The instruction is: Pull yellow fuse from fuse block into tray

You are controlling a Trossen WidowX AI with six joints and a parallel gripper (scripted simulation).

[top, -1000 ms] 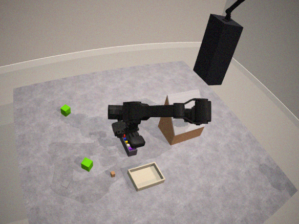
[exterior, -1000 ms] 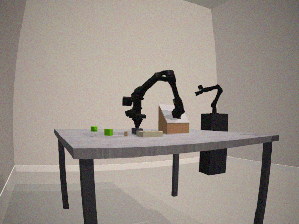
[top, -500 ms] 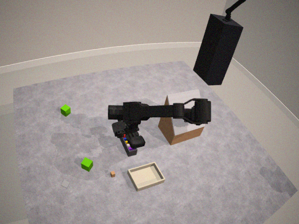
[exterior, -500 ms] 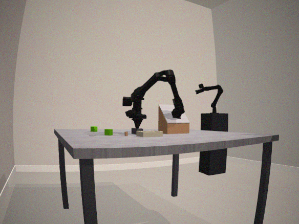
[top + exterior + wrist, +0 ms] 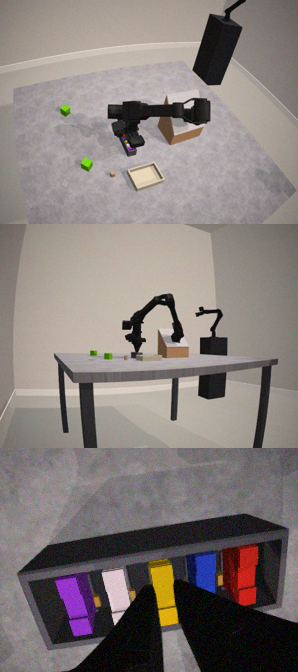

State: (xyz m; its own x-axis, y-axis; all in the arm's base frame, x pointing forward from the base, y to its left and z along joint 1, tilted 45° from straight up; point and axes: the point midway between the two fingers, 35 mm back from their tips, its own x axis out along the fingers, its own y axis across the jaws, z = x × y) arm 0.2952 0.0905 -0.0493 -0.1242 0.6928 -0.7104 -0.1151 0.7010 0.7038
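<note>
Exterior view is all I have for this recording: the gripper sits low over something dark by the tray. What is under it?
Observer: A fuse block holding five fuses in a row: purple, white, yellow, blue, red.
Operator: Which one is the gripper on?
Observer: In the wrist view the gripper is shut on the yellow fuse, one finger on each side of it.
Operator: Is it out of the block?
Observer: No, it sits in its slot level with the white fuse and the blue fuse.
Operator: Anything in the tray?
Observer: From the top view the tray holds nothing.
</note>
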